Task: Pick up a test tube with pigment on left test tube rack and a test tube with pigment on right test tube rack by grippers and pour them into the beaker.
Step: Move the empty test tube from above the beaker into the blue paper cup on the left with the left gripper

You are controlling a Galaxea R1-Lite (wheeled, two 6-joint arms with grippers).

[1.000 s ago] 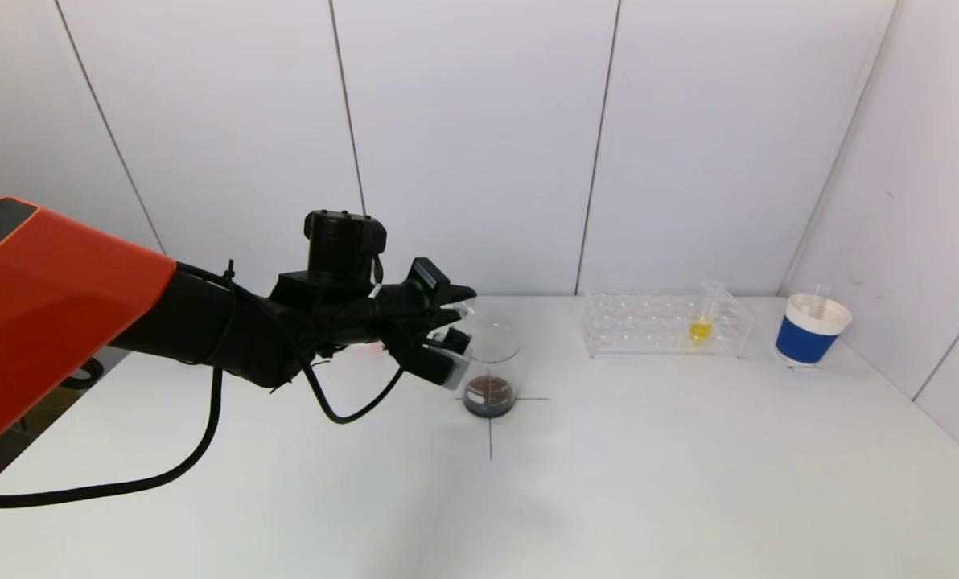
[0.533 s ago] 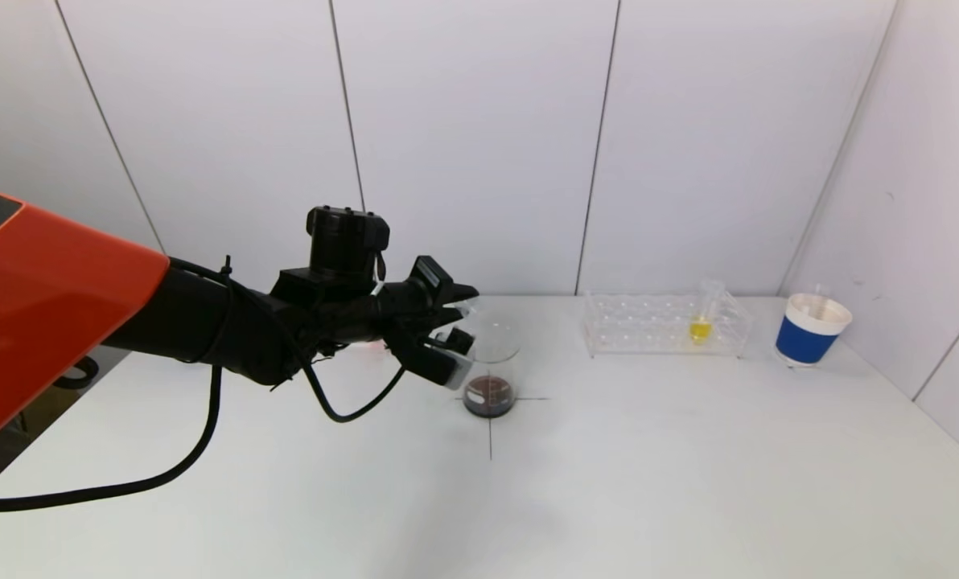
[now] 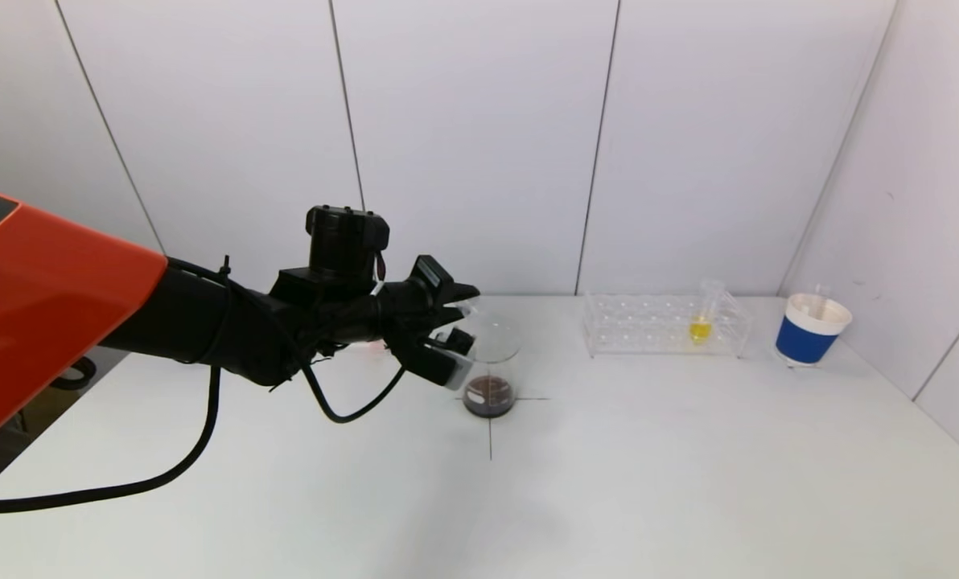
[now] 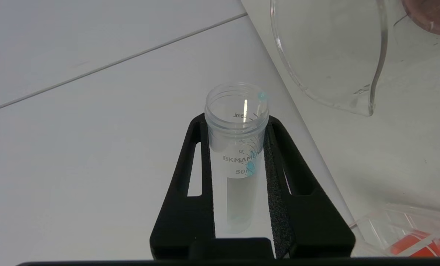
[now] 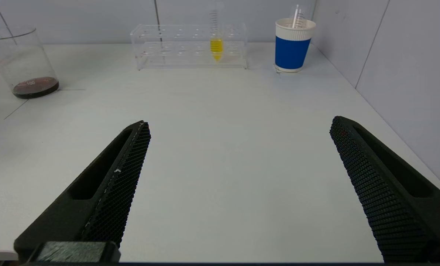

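My left gripper [image 3: 457,322] is shut on a clear test tube [image 4: 236,147] with only blue traces left inside. It holds the tube tipped beside the rim of the glass beaker [image 3: 489,366], which has dark liquid at its bottom; the beaker also shows in the right wrist view [image 5: 24,62]. The right rack [image 3: 663,325] holds a test tube with yellow pigment [image 3: 700,326], also seen in the right wrist view [image 5: 216,46]. My right gripper [image 5: 238,129] is open and empty, well above the table, out of the head view. The left rack is mostly hidden behind my left arm.
A blue and white paper cup [image 3: 814,330] stands right of the right rack, near the side wall. A corner of a clear rack with red pigment [image 4: 415,245] shows in the left wrist view. Black cross lines mark the table under the beaker.
My left gripper and the tube have barely shifted at the beaker's rim. Nothing else has moved.
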